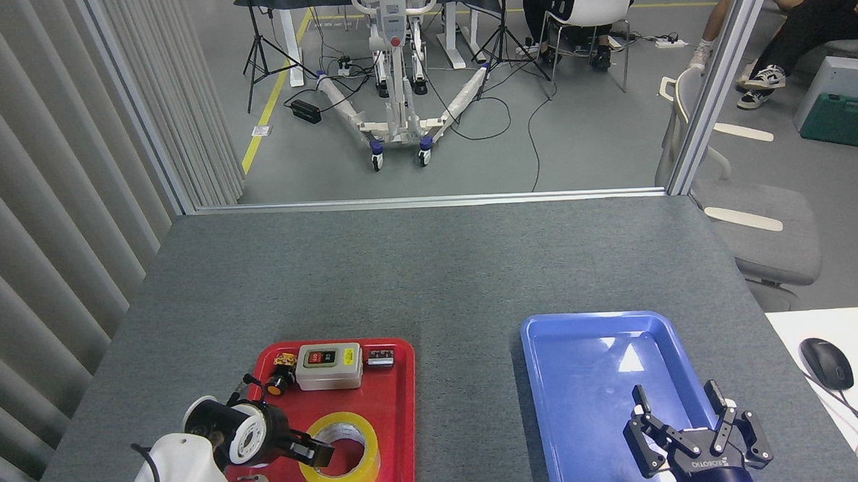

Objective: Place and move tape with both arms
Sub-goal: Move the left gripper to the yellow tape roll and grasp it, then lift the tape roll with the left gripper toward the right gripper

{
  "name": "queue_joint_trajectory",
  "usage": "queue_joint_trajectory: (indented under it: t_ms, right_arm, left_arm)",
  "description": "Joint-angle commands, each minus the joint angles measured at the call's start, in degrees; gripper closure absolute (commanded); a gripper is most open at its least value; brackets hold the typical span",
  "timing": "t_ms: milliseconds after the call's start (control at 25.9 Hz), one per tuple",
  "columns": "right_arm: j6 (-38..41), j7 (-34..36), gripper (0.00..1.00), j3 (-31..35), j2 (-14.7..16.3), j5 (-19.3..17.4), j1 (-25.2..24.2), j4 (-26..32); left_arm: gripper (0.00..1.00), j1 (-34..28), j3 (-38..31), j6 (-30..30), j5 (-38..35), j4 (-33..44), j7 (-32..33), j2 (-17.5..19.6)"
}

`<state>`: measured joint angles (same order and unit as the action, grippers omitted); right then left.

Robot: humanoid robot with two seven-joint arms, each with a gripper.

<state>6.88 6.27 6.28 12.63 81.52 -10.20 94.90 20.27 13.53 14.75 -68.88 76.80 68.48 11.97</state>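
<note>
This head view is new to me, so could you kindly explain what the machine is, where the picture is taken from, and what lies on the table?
The picture comes from a camera in a humanoid robot's head, looking forward and down at a grey table. The two arms coming in at the bottom are its own. The left pincer reaches onto a roll of yellow tape lying flat in a red tray; whether it grips the roll is not clear. That tray also holds a grey switch box and small parts. The right pincer hangs open over an empty blue tray, holding nothing. Beyond the table is a workshop floor with seated people.
</note>
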Motion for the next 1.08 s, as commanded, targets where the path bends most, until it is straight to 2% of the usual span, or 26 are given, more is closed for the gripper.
queue_joint_trajectory:
  t_ms: [0,39,116,232,309,425,502,580,696,734,850,889,966,1043]
  right_arm:
    - [-0.02,-0.03,0.0,-0.04,-0.06,0.13,0.0,0.02]
    - [-0.02,-0.03,0.0,-0.04,-0.06,0.13,-0.09,0.02]
    - [-0.02,-0.03,0.0,-0.04,0.03,0.04,-0.09,-0.06]
    - [0.07,-0.03,0.0,-0.04,0.03,0.04,0.0,-0.06]
    - [0.07,-0.03,0.0,-0.04,0.03,0.04,0.0,-0.06]
    - [0.07,-0.03,0.0,-0.04,0.03,0.13,0.0,-0.06]
    - [0.07,0.06,0.0,-0.04,0.03,0.04,-0.09,0.02]
    - [0.24,0.06,0.0,-0.04,0.03,0.04,0.0,0.02]
    - [2.7,0.59,0.0,-0.04,-0.23,0.13,-0.09,0.02]
    - [4.98,1.2,0.0,-0.04,-0.32,0.13,-0.26,0.02]
    - [17.72,7.79,0.0,1.98,-0.15,0.13,-1.49,0.38]
    - [23.52,10.78,0.0,3.65,-0.24,0.13,-2.11,0.55]
    - [36.8,12.36,0.0,6.03,-0.24,0.04,-3.34,0.82]
    - [38.12,12.36,0.0,7.17,-0.41,-0.05,-3.78,1.17]
  left_arm:
    - [0.47,-0.23,0.01,0.28,-0.03,-0.07,3.94,0.68]
    - [0.61,-0.23,0.01,0.46,0.15,-0.07,5.52,0.77]
    - [1.0,-0.23,0.01,2.56,0.94,0.02,8.16,0.77]
    - [1.0,0.47,-0.87,12.58,2.7,0.02,7.98,0.77]
    - [1.0,0.99,-2.81,16.8,8.23,0.02,6.67,1.03]
    - [1.0,1.61,-5.88,17.59,22.38,0.81,2.71,1.74]
    - [1.0,1.52,-6.15,17.86,34.07,1.25,-1.68,0.68]
    - [1.0,1.0,-5.88,20.23,40.58,1.25,-4.58,-1.69]
    - [1.0,-0.67,-5.8,29.1,40.4,0.46,-6.08,-6.7]
    - [1.0,-0.85,-5.8,30.25,40.4,0.19,-6.6,-8.02]
    - [1.0,-0.94,-5.71,30.25,40.4,-1.04,-8.45,-11.71]
    - [1.0,-0.94,-5.62,30.25,40.4,-1.48,-8.54,-12.67]
    - [1.0,-1.02,-5.53,30.25,40.4,-2.71,-8.54,-14.08]
    - [1.0,-1.03,-5.53,30.25,40.4,-3.67,-8.54,-14.52]
